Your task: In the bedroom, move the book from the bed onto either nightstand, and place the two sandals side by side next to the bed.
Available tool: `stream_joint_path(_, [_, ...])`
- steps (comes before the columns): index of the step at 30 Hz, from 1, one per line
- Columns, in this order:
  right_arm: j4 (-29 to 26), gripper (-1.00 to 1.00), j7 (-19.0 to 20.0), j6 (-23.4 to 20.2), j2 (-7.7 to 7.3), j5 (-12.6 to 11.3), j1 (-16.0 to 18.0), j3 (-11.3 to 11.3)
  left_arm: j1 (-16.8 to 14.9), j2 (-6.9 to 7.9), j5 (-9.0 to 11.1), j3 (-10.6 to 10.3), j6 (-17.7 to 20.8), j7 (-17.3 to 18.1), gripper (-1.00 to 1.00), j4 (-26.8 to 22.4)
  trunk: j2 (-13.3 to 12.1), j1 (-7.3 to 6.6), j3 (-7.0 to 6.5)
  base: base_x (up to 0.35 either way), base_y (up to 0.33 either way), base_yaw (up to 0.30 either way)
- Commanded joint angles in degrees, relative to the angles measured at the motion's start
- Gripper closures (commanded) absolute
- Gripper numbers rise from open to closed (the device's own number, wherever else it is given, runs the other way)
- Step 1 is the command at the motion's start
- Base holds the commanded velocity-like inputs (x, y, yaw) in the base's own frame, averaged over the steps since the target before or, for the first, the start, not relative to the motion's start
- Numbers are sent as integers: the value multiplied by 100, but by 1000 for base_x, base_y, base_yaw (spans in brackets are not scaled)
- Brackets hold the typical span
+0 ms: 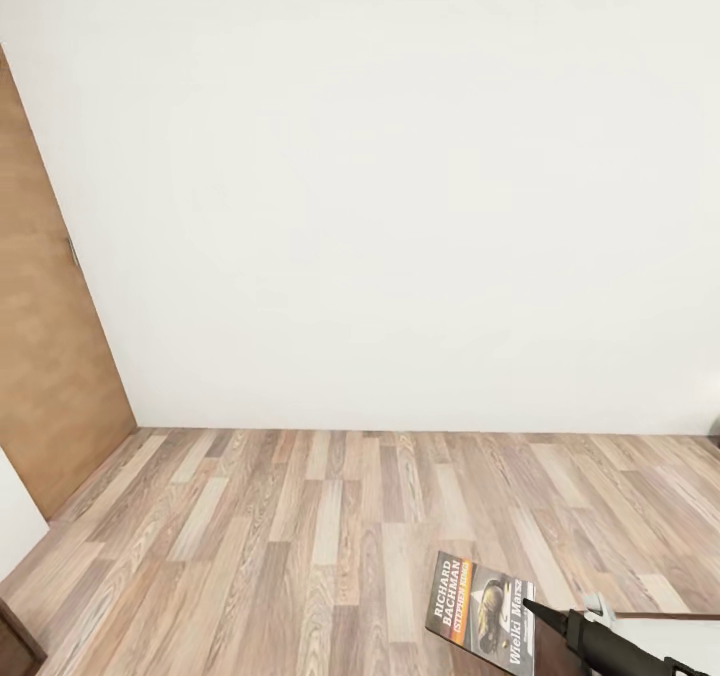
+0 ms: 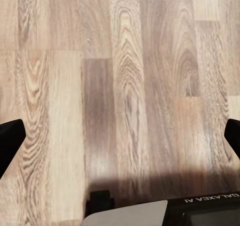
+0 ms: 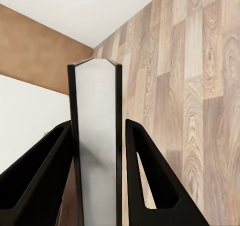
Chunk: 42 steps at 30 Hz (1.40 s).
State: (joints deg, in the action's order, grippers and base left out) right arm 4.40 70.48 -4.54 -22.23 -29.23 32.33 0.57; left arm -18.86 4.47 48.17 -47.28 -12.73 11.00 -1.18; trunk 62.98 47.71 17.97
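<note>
Wood-plank floor (image 1: 300, 516) and a white wall (image 1: 380, 176) face us; our right gripper (image 3: 97, 186) pinches the book (image 1: 482, 608) by its edge, held low at our right. Our left gripper (image 2: 120, 141) hangs spread wide over bare planks. We should turn slowly toward a nightstand, keeping the book clamped and level.

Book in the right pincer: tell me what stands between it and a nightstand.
The right pincer is shut on the book, its fingers pressing both covers. Ahead lie bare wood floor, a white wall and a brown door. With no nightstand visible here, the path cannot be judged.
</note>
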Motion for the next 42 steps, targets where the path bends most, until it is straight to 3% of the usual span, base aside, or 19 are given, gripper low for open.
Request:
stream_joint_path(1, [17, 100, 28, -47, -1, -30, 10, -22, -4, 1, 61, -45, -10, 25, -100, 3, 4, 4, 7, 332, 74, 64])
stream_joint_path(42, [17, 100, 30, -47, -1, -30, 10, -22, -4, -6, 61, -50, -10, 25, -100, 2, 4, 4, 7, 332, 66, 3])
